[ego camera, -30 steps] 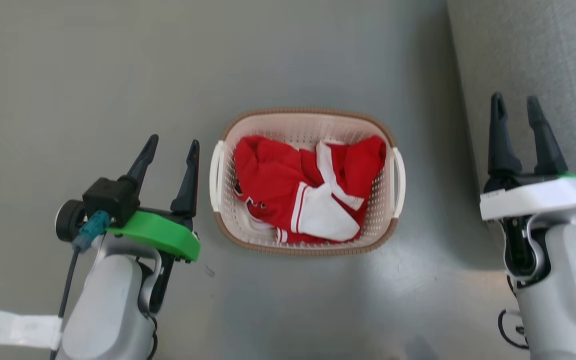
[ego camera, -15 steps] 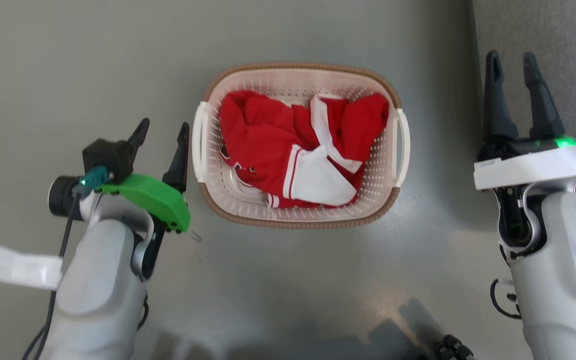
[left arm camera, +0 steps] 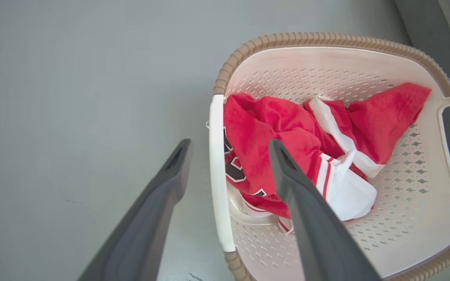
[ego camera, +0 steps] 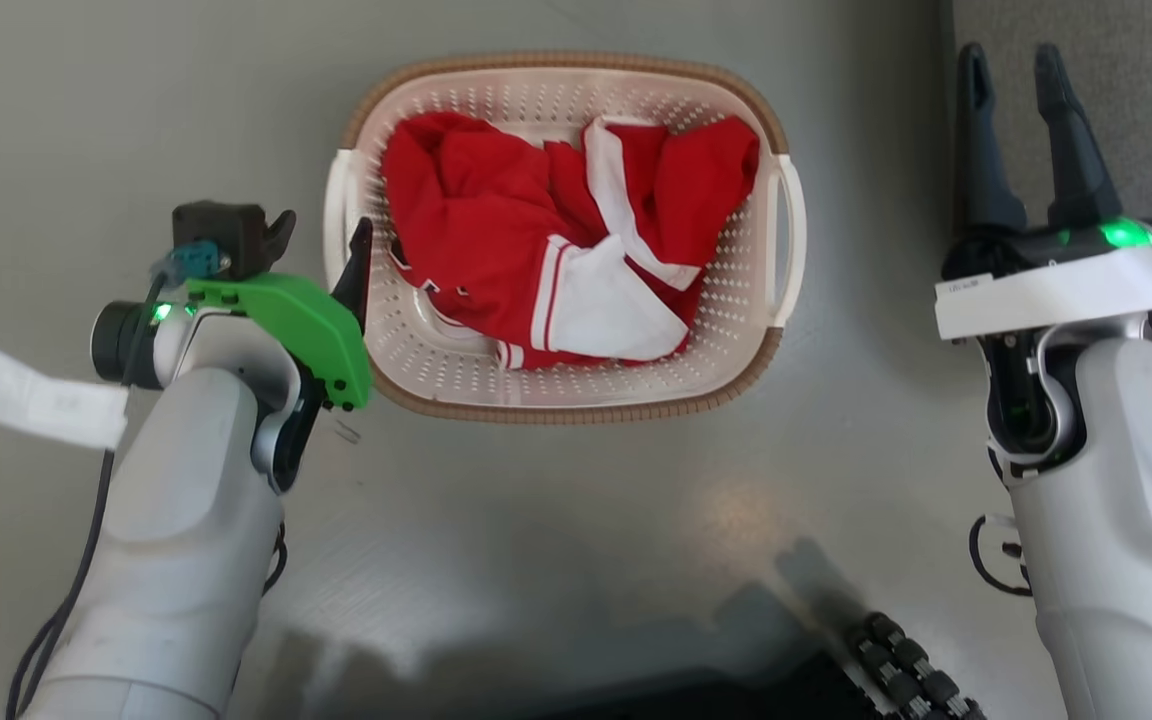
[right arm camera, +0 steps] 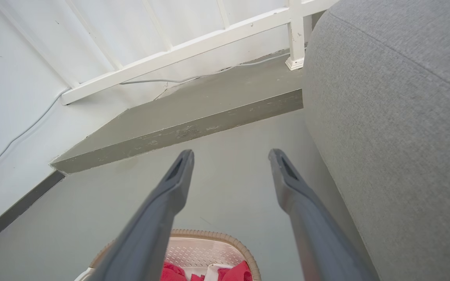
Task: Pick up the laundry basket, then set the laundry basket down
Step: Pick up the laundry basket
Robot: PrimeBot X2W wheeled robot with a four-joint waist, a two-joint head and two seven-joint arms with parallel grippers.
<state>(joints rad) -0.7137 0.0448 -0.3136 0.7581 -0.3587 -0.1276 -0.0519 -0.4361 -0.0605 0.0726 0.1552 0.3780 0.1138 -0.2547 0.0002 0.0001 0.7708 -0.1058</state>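
A: Basket, where?
B: The laundry basket [ego camera: 556,62] sits upper middle of the head view, on the grey floor [ego camera: 636,520]. A red-and-white garment [ego camera: 496,240] is heaped inside.
A: Hands?
B: Left hand [left arm camera: 229,143] is spread open and straddles the left loop handle [left arm camera: 218,175], one finger outside over the floor, one inside above the garment. Contact, cannot tell. Right hand [ego camera: 1008,60] is open and holds nothing, upper right of the frame, apart from the right handle [ego camera: 794,240].
A: Room to move?
B: Open floor left of and below the basket. The right side is tight: the edge of a grey upholstered seat [right arm camera: 397,97] is just beside the right hand. In the right wrist view a raised step [right arm camera: 193,113] and a white railing [right arm camera: 209,35] lie beyond.
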